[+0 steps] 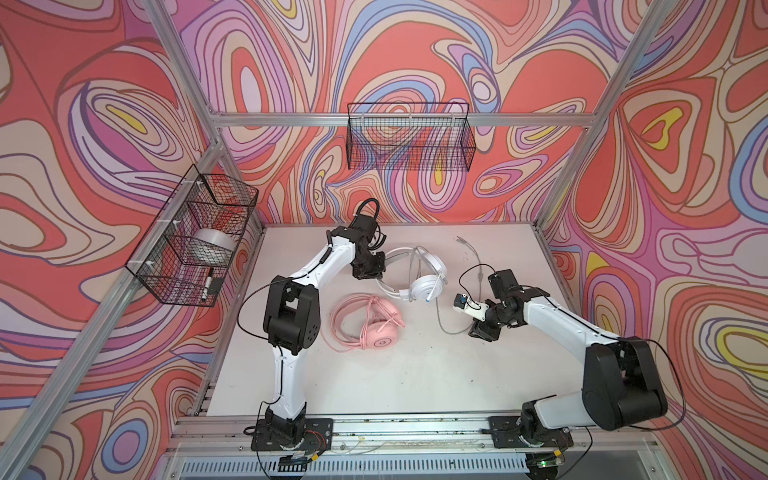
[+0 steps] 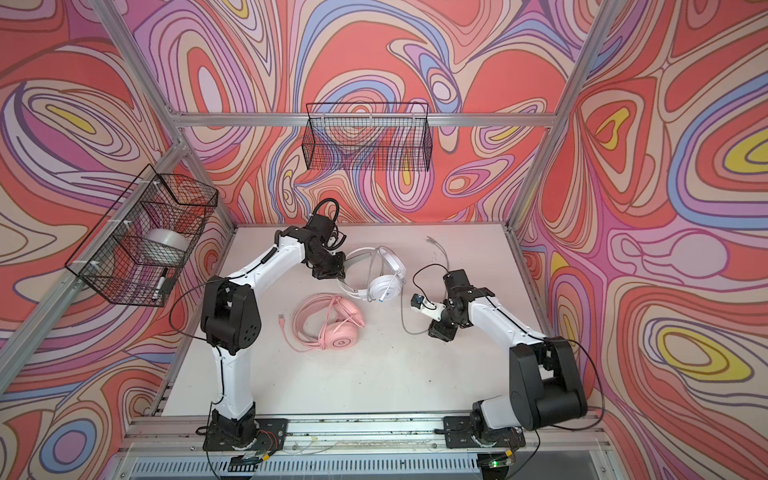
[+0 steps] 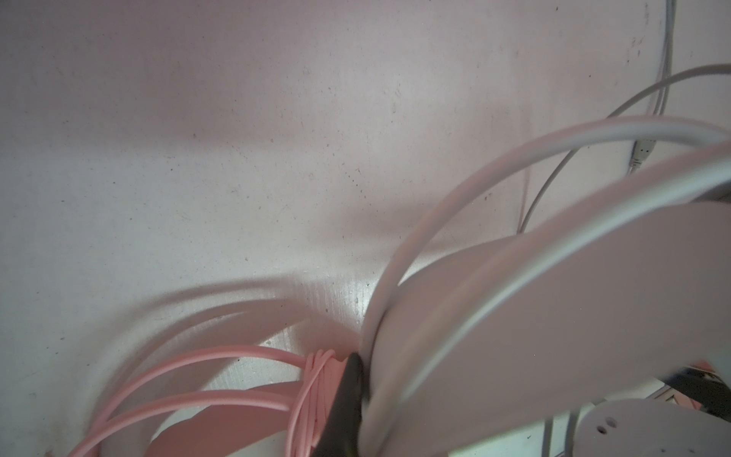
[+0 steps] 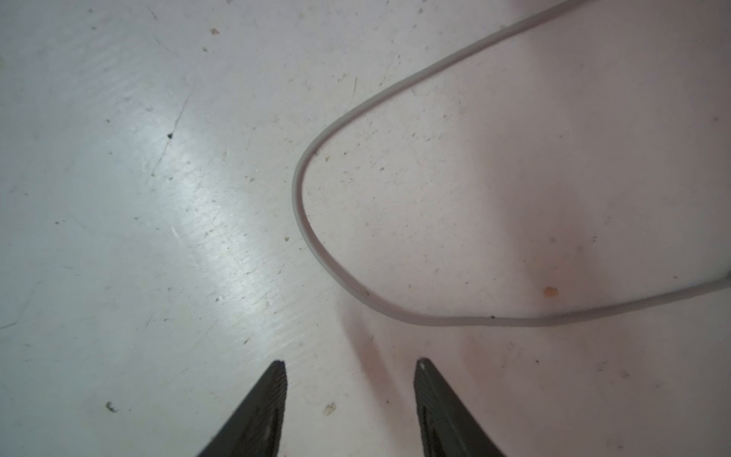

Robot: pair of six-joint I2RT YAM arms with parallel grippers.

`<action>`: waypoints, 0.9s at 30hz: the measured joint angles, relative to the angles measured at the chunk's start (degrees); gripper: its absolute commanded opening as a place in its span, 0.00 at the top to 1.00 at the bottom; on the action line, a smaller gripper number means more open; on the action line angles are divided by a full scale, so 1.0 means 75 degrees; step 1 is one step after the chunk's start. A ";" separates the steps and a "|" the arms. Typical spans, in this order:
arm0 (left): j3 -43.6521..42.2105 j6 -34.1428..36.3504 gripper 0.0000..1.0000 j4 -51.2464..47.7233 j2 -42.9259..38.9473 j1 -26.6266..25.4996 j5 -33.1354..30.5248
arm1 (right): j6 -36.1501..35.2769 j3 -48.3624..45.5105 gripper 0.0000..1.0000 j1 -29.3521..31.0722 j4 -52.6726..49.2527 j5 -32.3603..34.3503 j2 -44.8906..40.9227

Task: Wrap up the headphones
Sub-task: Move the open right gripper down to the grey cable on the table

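we are viewing the tabletop (image 1: 395, 382) from above in both top views. the white headset (image 1: 428, 286) is standing just past the centre toward 12 o'clock, with its headband raised and one earcup resting on the tabletop. the left jaws are closed together, clamping that headband at the headset's 9 o'clock side. the pink headset (image 1: 380, 328) is lying flat at 7 o'clock of the white one, near it. in the left wrist view the pink cable (image 3: 312, 395) is showing as turns wound around its headband. the right jaws are standing apart and gripping nothing at 4 o'clock of the white headset. they are hovering over bare tabletop. the grey-white cable (image 4: 297, 190) is lying in a loop just ahead, not touching them.
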 measured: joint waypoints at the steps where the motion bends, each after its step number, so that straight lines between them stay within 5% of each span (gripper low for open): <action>1: 0.0012 0.0003 1.00 -0.0009 0.0003 0.0000 -0.0012 | -0.0128 0.0102 0.44 0.0000 -0.0003 0.0047 0.0201; 21: 0.0169 0.0181 1.00 -0.0268 0.0108 0.0000 -0.0458 | -0.1486 0.1122 0.52 0.0388 -0.0300 0.1157 0.1897; 27: 0.0169 0.0181 1.00 -0.0268 0.0108 0.0000 -0.0481 | -0.1521 0.1262 0.71 0.0460 -0.0551 0.1276 0.2040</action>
